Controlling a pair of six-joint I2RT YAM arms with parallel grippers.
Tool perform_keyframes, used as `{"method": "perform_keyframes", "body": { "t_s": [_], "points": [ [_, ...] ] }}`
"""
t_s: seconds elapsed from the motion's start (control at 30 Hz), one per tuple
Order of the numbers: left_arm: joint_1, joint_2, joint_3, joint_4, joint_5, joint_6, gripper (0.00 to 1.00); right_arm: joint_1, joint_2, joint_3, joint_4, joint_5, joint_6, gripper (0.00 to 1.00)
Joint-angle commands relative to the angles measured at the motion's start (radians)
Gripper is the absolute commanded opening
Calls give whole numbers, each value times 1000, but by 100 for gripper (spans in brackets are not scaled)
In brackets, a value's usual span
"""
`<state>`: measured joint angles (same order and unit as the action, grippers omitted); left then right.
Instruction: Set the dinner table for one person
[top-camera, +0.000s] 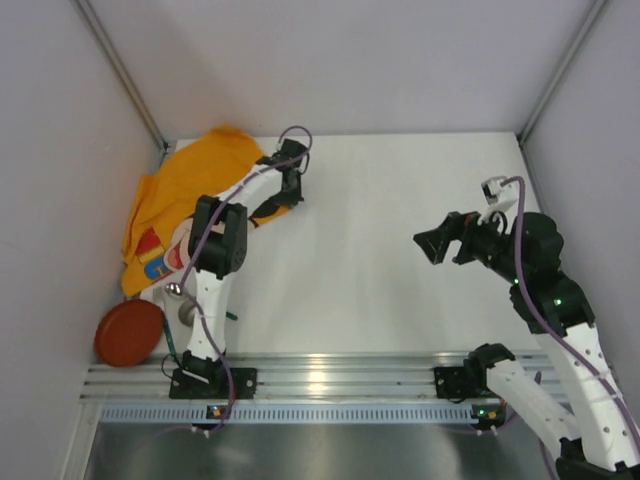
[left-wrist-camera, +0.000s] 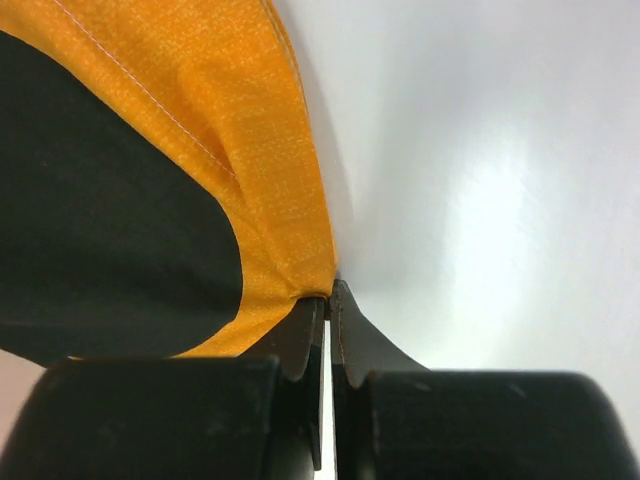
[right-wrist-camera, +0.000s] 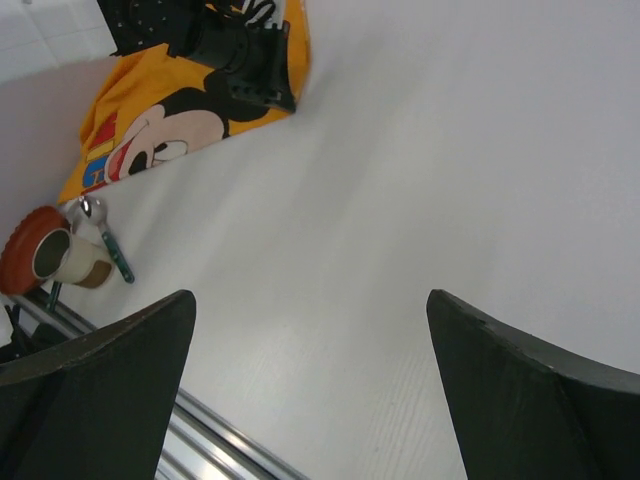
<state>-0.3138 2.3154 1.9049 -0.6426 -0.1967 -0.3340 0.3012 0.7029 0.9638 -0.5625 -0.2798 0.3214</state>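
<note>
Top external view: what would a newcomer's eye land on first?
The orange Mickey Mouse cloth, crumpled at the far left of the white dinner table, with the left tool shut on its edge. Next, the red plate at the near-left corner, a cup and spoon by it. The right tool hangs open above the table's right side.

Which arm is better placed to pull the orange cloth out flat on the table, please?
The left, I think: the left gripper is shut on the edge of the cloth. The right gripper hangs open over the table on the right side, well away from the cloth.
</note>
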Motion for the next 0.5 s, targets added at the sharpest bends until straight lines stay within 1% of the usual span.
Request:
{"method": "perform_keyframes", "body": {
  "t_s": [0.0,0.1,0.13,0.2,0.23,0.27,0.3,0.33,0.4,0.43,0.47],
  "points": [
    [-135,-102,-85,-77,126,-69,0,13,-84,-36,-49,24,-31,100],
    [-243,-165,-144,-60,148,-115,0,13,-146,-60,-91,27,-25,100],
    [-298,-166,-156,-58,152,-123,0,15,-161,-65,-117,27,-24,100],
    [-355,-163,-150,-54,183,-128,0,13,-206,-65,-145,33,-13,100],
    [-411,-156,-144,-52,190,-129,0,13,-223,-60,-178,43,-12,100],
    [-441,-148,-133,-52,192,-132,0,13,-252,-54,-197,48,-7,100],
    [-470,-125,-107,-52,230,-137,0,13,-267,-50,-215,56,-5,100],
    [-528,-110,-90,-52,243,-135,0,15,-284,-37,-258,70,-2,100],
    [-588,-58,-46,-63,261,-134,0,13,-328,-27,-301,88,2,100],
    [-641,-35,10,-71,264,-137,0,13,-347,-17,-344,105,5,100],
    [-668,-12,46,-86,261,-143,0,13,-376,-10,-364,114,8,100]
  ]
}}
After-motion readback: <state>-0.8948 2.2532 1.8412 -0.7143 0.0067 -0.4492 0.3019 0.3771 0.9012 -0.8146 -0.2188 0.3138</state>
